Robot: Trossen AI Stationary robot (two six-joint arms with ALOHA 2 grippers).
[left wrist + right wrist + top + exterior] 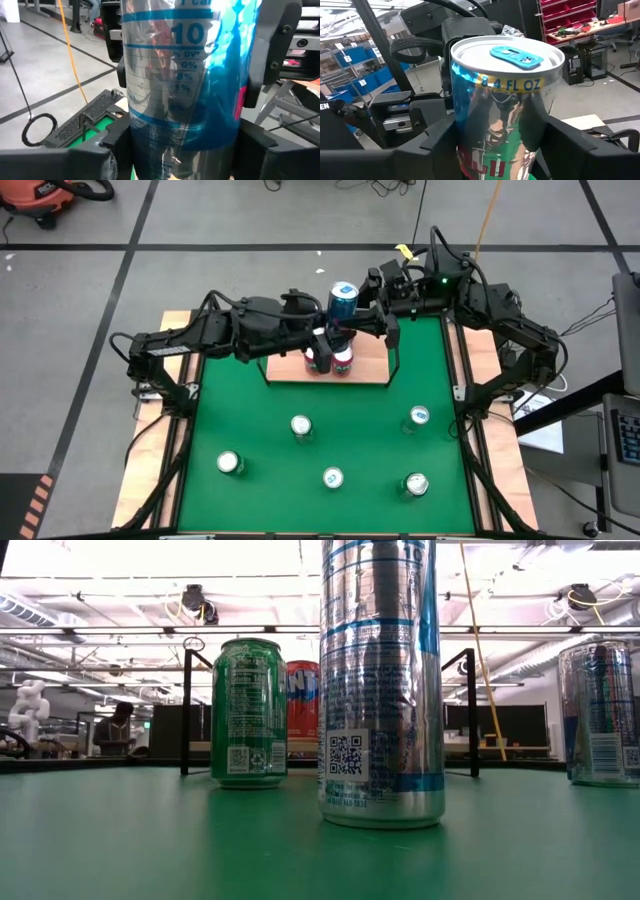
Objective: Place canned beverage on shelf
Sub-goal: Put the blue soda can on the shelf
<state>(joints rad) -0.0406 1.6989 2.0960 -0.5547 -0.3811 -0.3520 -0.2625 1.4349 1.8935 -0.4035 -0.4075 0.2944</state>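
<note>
**Both arms meet at one can above the shelf**

A slim blue-and-silver beverage can (343,301) is held upright in the air over the small light-wood shelf with thin black rails (370,370), at the far edge of the green mat (260,430). The left gripper (330,332) is opening around the can's lower body. The right gripper (366,308) straddles its upper part; whether its fingers press the can cannot be told. Two red cans (330,360) stand on the shelf; five more cans (301,425) dot the mat.

shelf (370,370): two cans (330,361) block middle | neither half free
</note>
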